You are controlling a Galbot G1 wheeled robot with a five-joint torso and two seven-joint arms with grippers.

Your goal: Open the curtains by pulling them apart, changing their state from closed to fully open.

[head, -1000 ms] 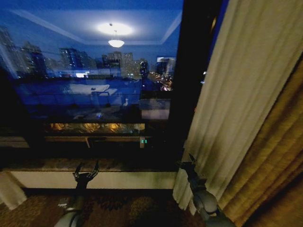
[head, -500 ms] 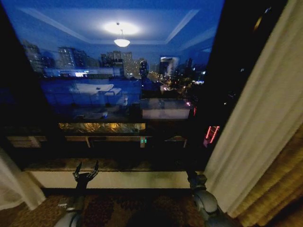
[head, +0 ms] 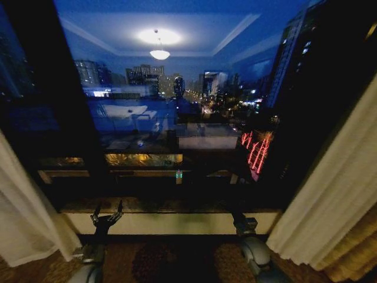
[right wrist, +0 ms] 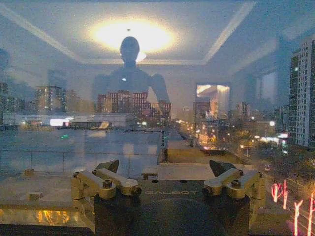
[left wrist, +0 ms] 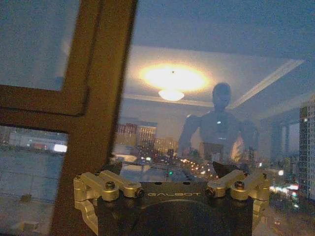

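Note:
The curtains stand apart at the two sides of a dark window. The left sheer panel (head: 26,218) hangs at the lower left and the right sheer panel (head: 330,200) at the right edge. My left gripper (head: 106,213) is held low before the sill, right of the left panel, open with nothing in it. The left wrist view shows this gripper (left wrist: 167,169) facing the glass and a wooden window frame (left wrist: 93,113). My right gripper (head: 242,223) is low, left of the right panel and apart from it. It (right wrist: 165,167) is open and faces the glass.
A pale window sill (head: 171,223) runs across below the glass. A thick golden-brown drape (head: 359,253) hangs behind the right panel. Patterned carpet (head: 177,262) lies between my arms. The glass reflects a ceiling lamp (head: 159,53) and my own body.
The whole picture has slid to the right, so the camera moved. More of the left panel shows, less of the right one. My right gripper has kept its place in the view, and the right panel's edge now hangs farther to the right of it.

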